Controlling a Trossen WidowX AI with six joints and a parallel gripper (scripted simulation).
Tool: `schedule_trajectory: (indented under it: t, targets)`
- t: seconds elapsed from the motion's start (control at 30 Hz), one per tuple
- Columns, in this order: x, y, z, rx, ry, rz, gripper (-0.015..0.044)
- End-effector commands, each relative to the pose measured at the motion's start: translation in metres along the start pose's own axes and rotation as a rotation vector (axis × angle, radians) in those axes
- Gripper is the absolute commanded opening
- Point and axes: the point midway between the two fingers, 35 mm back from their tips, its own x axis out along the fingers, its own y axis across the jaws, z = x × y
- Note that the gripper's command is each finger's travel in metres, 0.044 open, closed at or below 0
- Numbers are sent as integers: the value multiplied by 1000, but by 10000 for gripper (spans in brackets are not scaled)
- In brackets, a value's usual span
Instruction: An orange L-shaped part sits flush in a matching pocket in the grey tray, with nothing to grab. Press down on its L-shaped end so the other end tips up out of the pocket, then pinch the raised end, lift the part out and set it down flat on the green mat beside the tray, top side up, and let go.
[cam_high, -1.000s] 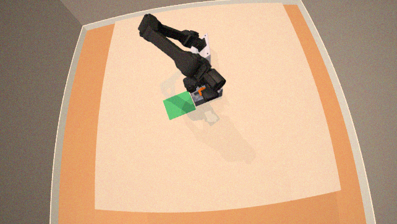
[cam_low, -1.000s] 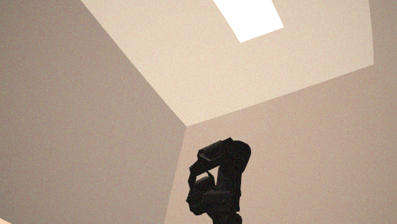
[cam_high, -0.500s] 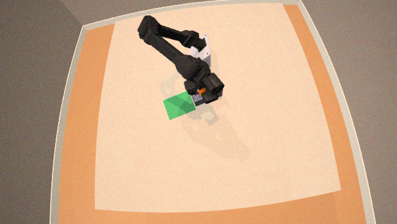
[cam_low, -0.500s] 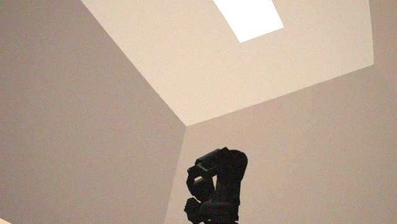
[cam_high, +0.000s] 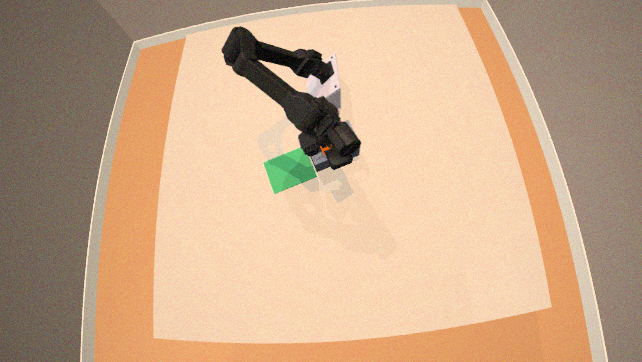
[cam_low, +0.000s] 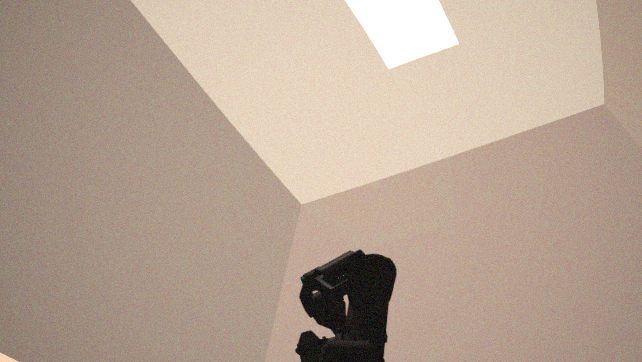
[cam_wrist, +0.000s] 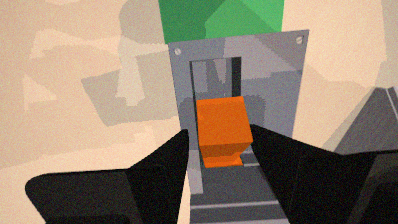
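Claw (cam_high: 327, 159) (cam_wrist: 217, 132) about half open, orange part (cam_high: 326, 149) (cam_wrist: 223, 122) between fingers (grip can't be told), over grey tray (cam_high: 320, 161) (cam_wrist: 277, 100)

In the top view, a broad cream-coloured tabletop (cam_high: 425, 210) carries the work; it is bordered along both sides and the near edge by orange surface (cam_high: 120, 200), with a narrow pale grey rim (cam_high: 100, 175) noted outside the orange at left and grey-brown ground (cam_high: 40, 150) beyond that. The exterior view looks upward at a cream ceiling (cam_low: 260, 100), in which a bright white four-sided panel (cam_low: 410, 30) is cut off by the top of the frame. Below the ceiling, a darker wall (cam_low: 125, 175) at left meets a pinkish-beige wall (cam_low: 500, 225) at a slightly slanting corner line.
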Motion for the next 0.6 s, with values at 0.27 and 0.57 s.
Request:
schedule_trajectory:
  t: [0.27,0.57]
  targets:
    - [0,0,0,1,0,0,95]
    - [0,0,0,1,0,0,0]
